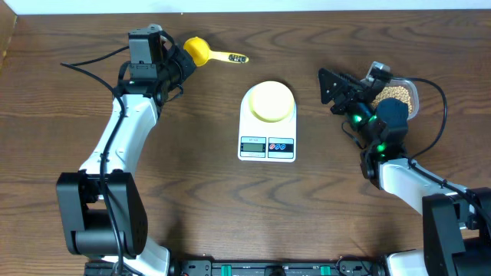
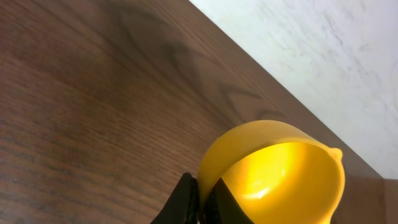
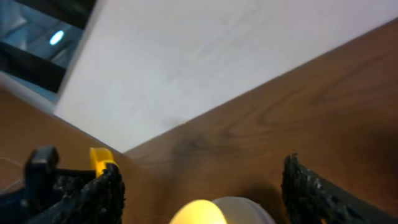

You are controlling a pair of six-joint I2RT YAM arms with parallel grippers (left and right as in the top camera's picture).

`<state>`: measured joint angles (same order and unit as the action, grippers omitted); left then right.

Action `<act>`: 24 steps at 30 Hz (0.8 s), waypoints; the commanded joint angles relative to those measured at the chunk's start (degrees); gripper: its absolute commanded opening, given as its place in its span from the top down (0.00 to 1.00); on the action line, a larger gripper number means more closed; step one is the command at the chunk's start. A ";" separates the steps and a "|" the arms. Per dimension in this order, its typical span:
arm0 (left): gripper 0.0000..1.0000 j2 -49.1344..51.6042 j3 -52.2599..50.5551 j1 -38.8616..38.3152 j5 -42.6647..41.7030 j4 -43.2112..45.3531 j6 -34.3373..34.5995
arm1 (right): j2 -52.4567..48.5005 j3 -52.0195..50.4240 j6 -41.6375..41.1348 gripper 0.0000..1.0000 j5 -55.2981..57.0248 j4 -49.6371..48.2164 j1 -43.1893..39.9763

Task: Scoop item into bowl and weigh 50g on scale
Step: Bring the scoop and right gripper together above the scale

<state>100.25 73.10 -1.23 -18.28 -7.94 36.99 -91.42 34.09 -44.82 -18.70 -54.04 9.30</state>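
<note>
Overhead, the beans (image 1: 400,93) are seen heaped in a clear container (image 1: 414,102) at the far right, partly hidden by the right arm. None are seen in the pale bowl (image 1: 270,101), which is set on the white scale (image 1: 267,146) at mid-table. The yellow scoop (image 1: 198,50) is found at the far left, well apart from the beans, its handle pointed right. It is pinched by the left gripper (image 1: 186,60), whose fingers (image 2: 189,202) are closed tight on the wall of the cup, one seemingly inside and one outside.

For the scooping to go well, the scoop would best be carried level across the table and dipped mouth-first into the heap. Since the cup wall is gripped rather than the handle, a shallow dip is advised.

The right gripper (image 1: 327,92) is held wide open with nothing between its fingers, just beside the container. It is judged to stand in the scoop's path. The bowl and scale also lie between and should be passed over.
</note>
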 commanded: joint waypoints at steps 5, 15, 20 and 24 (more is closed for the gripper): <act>0.92 -1.14 1.22 0.02 -10.19 0.07 -1.42 | -0.04 2.71 -1.97 0.01 -9.25 -0.33 0.55; 0.92 -1.14 1.22 -3.61 -11.13 0.09 -6.49 | -0.04 15.26 1.62 0.01 -15.21 23.50 0.55; 0.92 -1.14 1.22 -5.35 -11.10 0.31 -8.31 | -0.04 22.01 5.42 0.01 -18.38 34.27 0.55; 0.92 -1.14 1.22 -5.62 -11.13 0.28 -8.26 | -0.11 26.69 8.83 0.01 -23.21 40.65 0.55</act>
<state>100.25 73.10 -6.96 -28.64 -7.66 30.28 -91.48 57.32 -40.42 -36.71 -15.31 9.30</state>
